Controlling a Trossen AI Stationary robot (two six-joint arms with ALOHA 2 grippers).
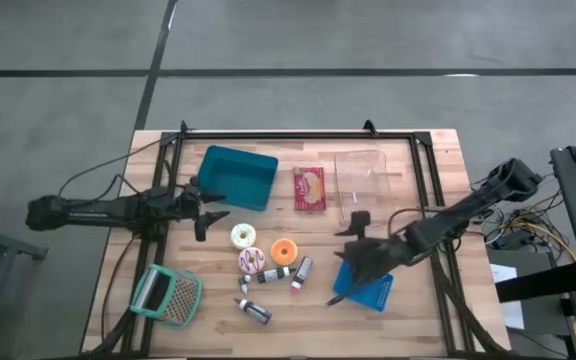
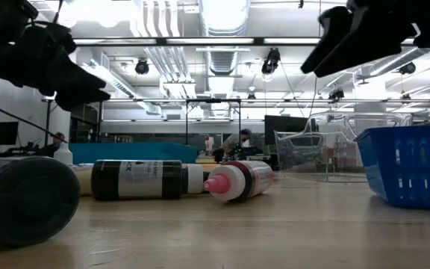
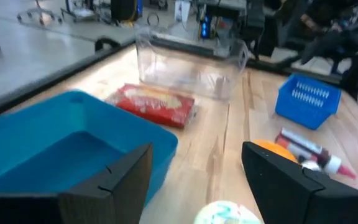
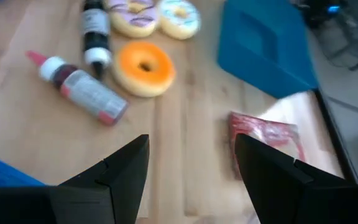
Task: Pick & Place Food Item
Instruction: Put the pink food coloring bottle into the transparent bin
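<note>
The table (image 1: pixel 428 180) is pale planked wood with a black frame around its edge. The landmark is the teal bin (image 1: pixel 236 177), a matte, rigid, rectangular tub.

Just beside the bin, toward the right arm, lies the red packet (image 1: pixel 309 188), a flat, glossy, crinkled rectangle. Its long axis runs from the table's far edge toward the near edge, parallel to the bin's short side. Beyond the packet from the bin stands a clear bin (image 1: pixel 362 178), transparent plastic with thin walls.

Nearer the front edge than the teal bin sit 3 round ring-shaped donuts: a white donut (image 1: pixel 243 236), a purple donut (image 1: pixel 251 261) and an orange donut (image 1: pixel 284 249), smooth and glossy. Among them lie cylindrical bottles; a pink-capped bottle (image 1: pixel 300 274) rests on its side beside the orange donut. Well apart from the bin sits a blue basket (image 1: pixel 370 288) of slotted plastic.

The left gripper (image 1: pixel 205 213) hovers just beside the teal bin's near side, its jaws apart and holding nothing. The right gripper (image 1: pixel 352 237) hangs over the basket's edge, also spread and empty.
</note>
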